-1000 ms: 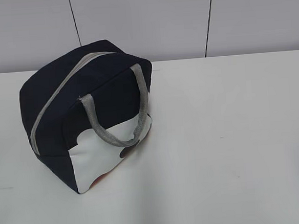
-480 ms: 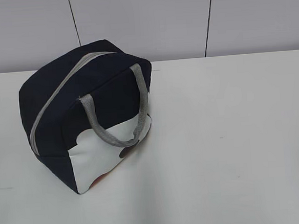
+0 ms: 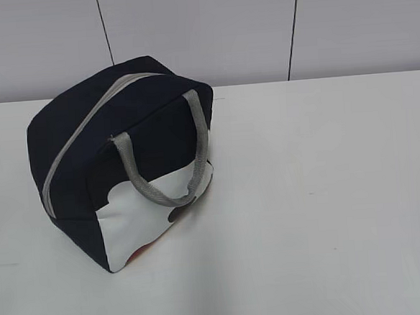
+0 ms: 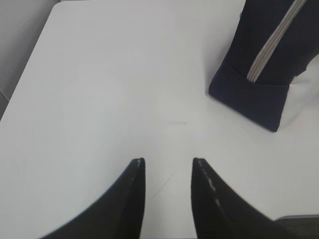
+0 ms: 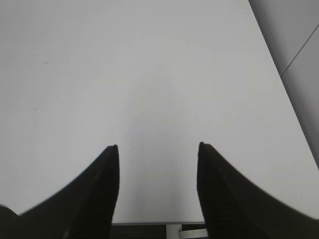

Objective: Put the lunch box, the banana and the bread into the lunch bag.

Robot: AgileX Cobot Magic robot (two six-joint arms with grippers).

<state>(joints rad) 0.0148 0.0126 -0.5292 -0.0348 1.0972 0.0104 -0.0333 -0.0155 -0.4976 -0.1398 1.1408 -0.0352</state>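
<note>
Since the lunch bag [image 3: 116, 160] stands zipped shut on the counter [image 3: 321, 193], we judge packing is done, though its contents are hidden. Our left claw [image 4: 167, 162] hangs released and empty, with the bag ahead and to its right. Our right claw [image 5: 158, 148] gapes too, with only bare counter ahead.
</note>
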